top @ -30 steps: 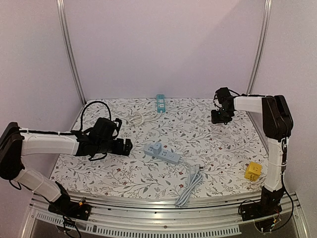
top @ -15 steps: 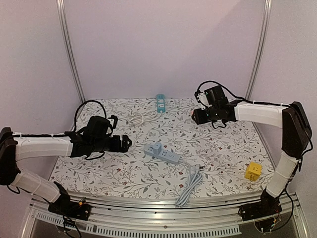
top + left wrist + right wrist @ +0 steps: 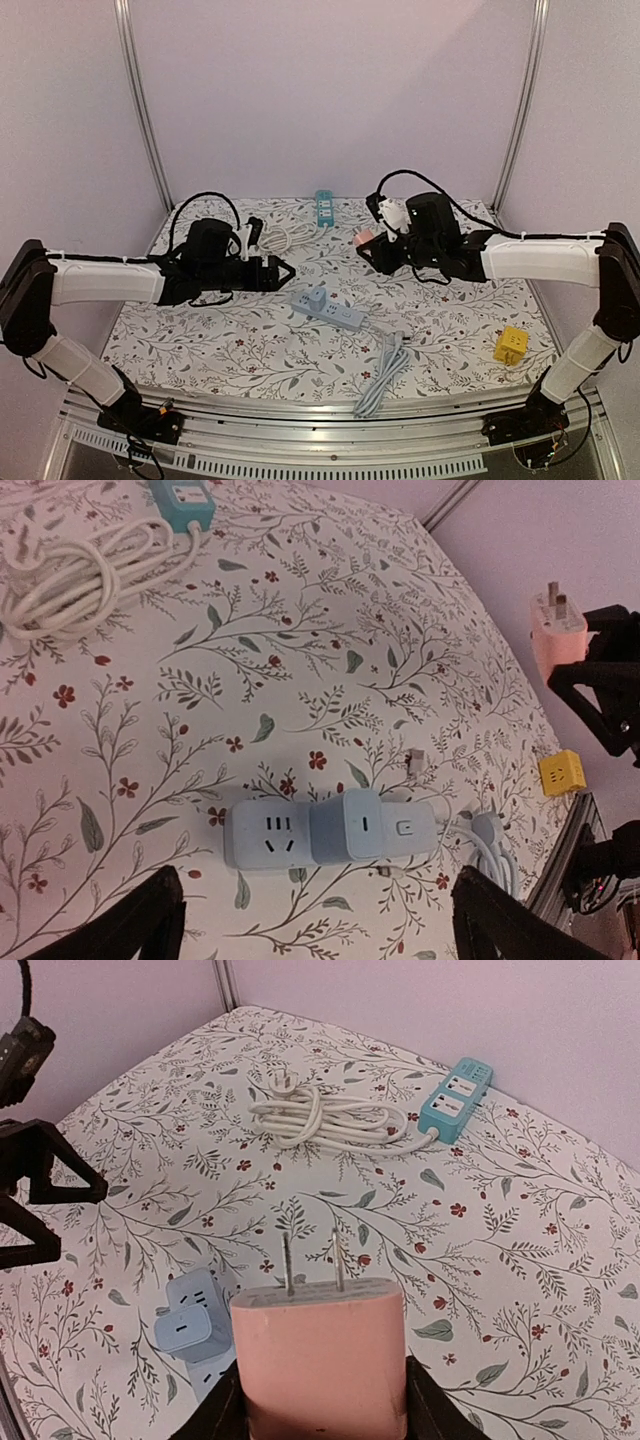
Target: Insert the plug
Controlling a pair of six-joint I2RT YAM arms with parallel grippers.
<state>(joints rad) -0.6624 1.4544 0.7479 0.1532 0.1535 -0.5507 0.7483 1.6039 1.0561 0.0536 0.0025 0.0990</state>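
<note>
power strip: grey, flat at table centre, one socket free on each side of a plugged adapter
left gripper: arm level, at strip's 10 o'clock, fingers spread, empty
right gripper: arm stretched inward, pinching plug
plug: pink, prongs forward, airborne at strip's 1 o'clock

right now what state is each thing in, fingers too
pink plug, held in the air, prongs bare
right fingers, shut on the pink plug
left fingers, open, empty
grey power strip, lying flat, two sockets free
blue adapter, plugged into the grey power strip
teal power strip, nothing plugged in
white cord, coiled, its plug loose
yellow cube, lying loose, untouched
</note>
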